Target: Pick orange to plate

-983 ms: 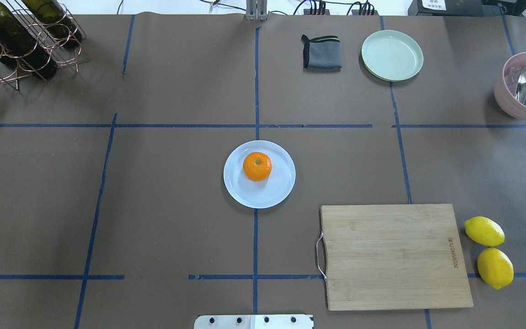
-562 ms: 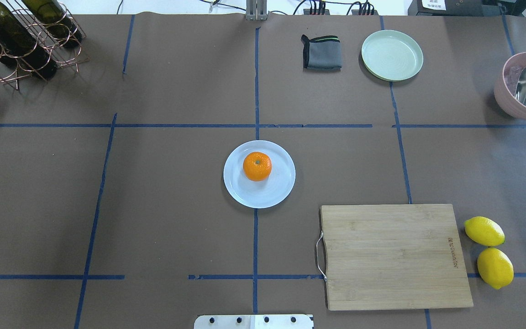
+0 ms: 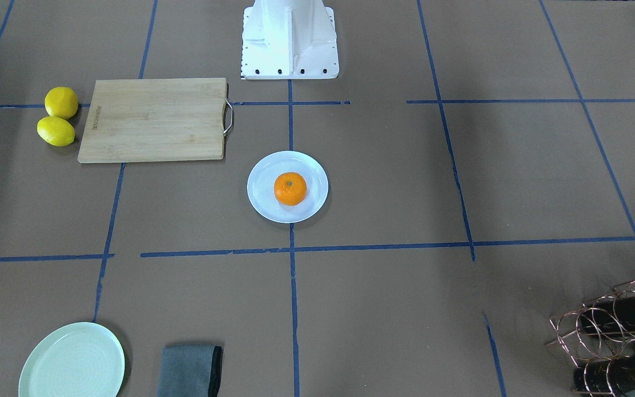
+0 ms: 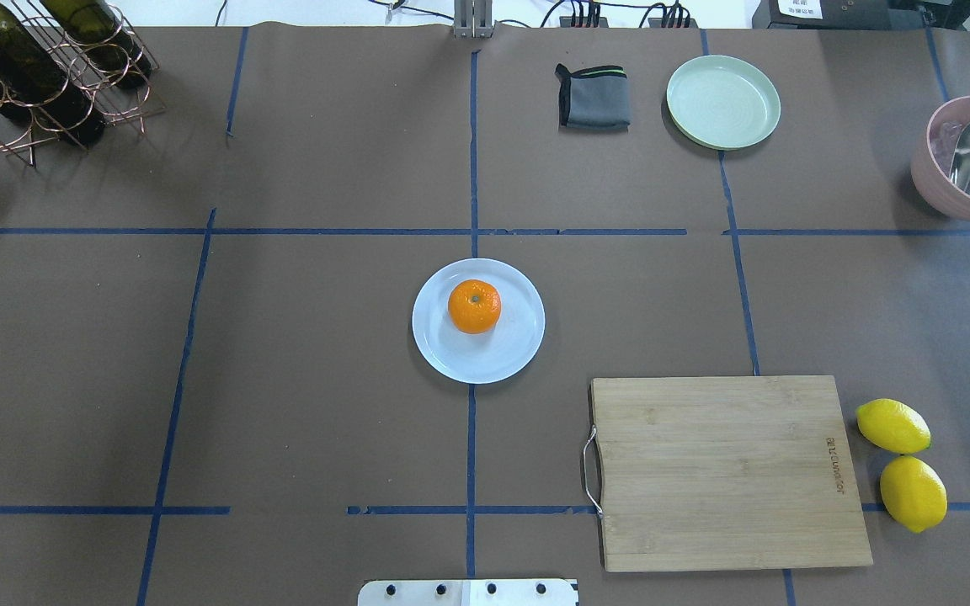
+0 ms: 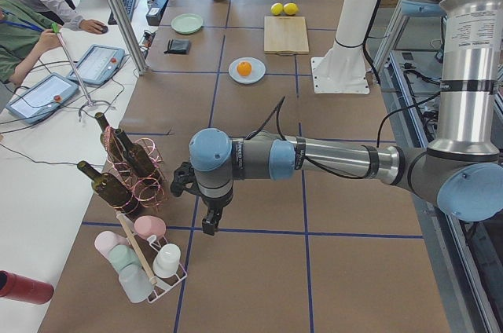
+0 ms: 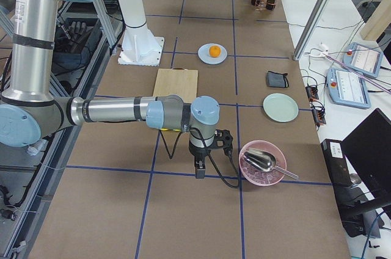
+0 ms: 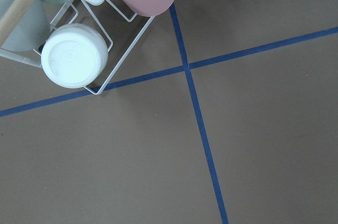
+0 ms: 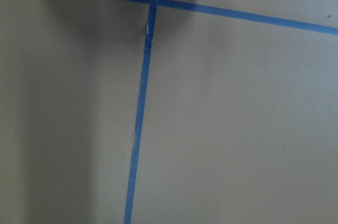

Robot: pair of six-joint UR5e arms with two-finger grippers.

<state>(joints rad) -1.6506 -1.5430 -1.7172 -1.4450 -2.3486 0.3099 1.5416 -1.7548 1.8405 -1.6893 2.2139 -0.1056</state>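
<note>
The orange [image 4: 474,306] sits stem-up on the white plate [image 4: 512,352] at the table's middle, slightly off the plate's centre; the front-facing view shows the same orange [image 3: 290,188] on the plate [image 3: 261,203]. Neither gripper appears in the overhead or front-facing views. In the left side view my left gripper [image 5: 209,225] hangs over bare table at the far left end, near the cup rack, far from the orange [image 5: 244,68]. In the right side view my right gripper [image 6: 199,171] hangs beside the pink bowl. I cannot tell whether either is open or shut.
A bamboo cutting board [image 4: 729,471] lies right of the plate with two lemons [image 4: 902,463] beyond it. A mint-green plate [image 4: 722,102], grey cloth [image 4: 593,97], pink bowl with scoop [image 4: 969,160] and bottle rack [image 4: 39,67] line the far side. A cup rack [image 7: 79,34] stands near the left gripper.
</note>
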